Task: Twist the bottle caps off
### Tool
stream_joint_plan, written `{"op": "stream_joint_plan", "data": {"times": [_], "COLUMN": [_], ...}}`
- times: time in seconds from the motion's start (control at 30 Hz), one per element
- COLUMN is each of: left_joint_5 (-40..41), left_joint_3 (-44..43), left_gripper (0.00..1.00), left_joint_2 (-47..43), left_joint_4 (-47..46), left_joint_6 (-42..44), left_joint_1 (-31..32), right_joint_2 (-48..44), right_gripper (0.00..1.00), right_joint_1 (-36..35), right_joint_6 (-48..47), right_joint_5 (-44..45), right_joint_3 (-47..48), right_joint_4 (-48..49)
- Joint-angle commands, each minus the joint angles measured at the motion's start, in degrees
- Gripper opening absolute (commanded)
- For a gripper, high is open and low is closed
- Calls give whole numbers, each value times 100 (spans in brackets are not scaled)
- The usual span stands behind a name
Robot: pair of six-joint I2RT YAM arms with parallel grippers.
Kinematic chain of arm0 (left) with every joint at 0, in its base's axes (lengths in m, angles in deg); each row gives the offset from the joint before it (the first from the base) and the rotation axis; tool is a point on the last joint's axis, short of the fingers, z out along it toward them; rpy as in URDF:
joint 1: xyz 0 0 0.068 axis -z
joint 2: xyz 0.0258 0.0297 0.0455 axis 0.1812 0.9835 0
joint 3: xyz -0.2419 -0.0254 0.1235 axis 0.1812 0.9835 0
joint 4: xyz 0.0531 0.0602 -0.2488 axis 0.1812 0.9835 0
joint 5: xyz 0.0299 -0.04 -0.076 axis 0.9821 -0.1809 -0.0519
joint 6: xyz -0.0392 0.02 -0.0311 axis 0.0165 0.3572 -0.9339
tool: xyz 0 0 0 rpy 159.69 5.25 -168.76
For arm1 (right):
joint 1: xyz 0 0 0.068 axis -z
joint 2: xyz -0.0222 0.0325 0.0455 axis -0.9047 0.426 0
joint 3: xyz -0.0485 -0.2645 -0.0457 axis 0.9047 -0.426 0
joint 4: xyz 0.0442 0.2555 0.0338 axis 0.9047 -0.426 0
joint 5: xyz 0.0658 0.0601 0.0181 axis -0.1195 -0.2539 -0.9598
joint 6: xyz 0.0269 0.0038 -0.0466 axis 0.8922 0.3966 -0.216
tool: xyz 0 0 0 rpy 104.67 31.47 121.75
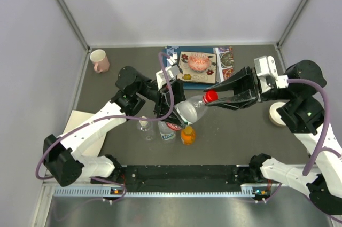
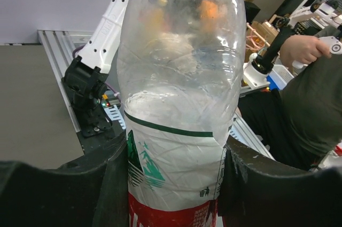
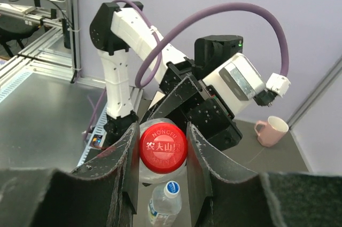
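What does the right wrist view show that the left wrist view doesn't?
Only right wrist: the red cap clamped in the right gripper, another small bottle below, the pink mug. Only left wrist: the bottle's label with its green tree print, a person's hand. Both: the clear bottle and the left gripper holding it.

The red-label bottle is clear, glossy, crinkled plastic; its red cap is smooth, shiny plastic. The table looks matt grey.
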Motion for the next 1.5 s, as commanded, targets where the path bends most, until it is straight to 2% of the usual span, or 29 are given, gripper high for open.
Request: {"op": "stream_joint_plan", "data": {"times": [0.0,0.03,0.2,0.33,0.53,0.7,0.8,0.87,0.93,1.07,1.23,1.33,1.37,1.47], "left_joint_5": [1146,1173,1278,1322,1393,1428,1533,1664,2085,3139,4607,5486,5950,6892], "left_joint_3": [-408,-443,-443,-443,-426,-417,-426,-443,-487,-575,-566,-531,-523,-452], "left_gripper": [42,42,44,46,46,47,47,47,46,46,47,48,48,47], "left_joint_2": [-393,-437,-490,-508,-543,-543,-560,-587,-648,-806,-1070,-1158,-1175,-1211], "left_joint_4": [435,741,1034,1166,1394,1447,1535,1701,2060,2536,2809,3020,3090,3380], "left_joint_6": [1023,1155,1481,1578,1771,1833,1912,2069,2393,2931,3449,3782,3888,4380], "left_joint_1": [-19,-27,-19,-19,-27,-27,-28,-19,-19,-19,-1,69,113,394], "right_joint_2": [74,65,83,82,82,83,74,65,30,-67,-164,-242,-330,-471], "right_gripper": [18,19,23,38,54,61,71,81,90,99,99,99,99,99], "right_joint_1": [6,15,6,6,15,15,15,15,6,15,15,15,6,15], "right_joint_6": [75,84,356,418,462,479,514,532,523,471,514,672,821,1515], "right_joint_5": [513,592,962,1059,1129,1226,1252,1322,1462,2277,3035,3825,4402,5352], "right_joint_3": [-211,-193,-35,53,97,123,158,176,193,80,-61,-96,-149,-351], "right_joint_4": [-952,-978,-1013,-1040,-1066,-1066,-1075,-1110,-1241,-1452,-1576,-1515,-1392,-926]}}
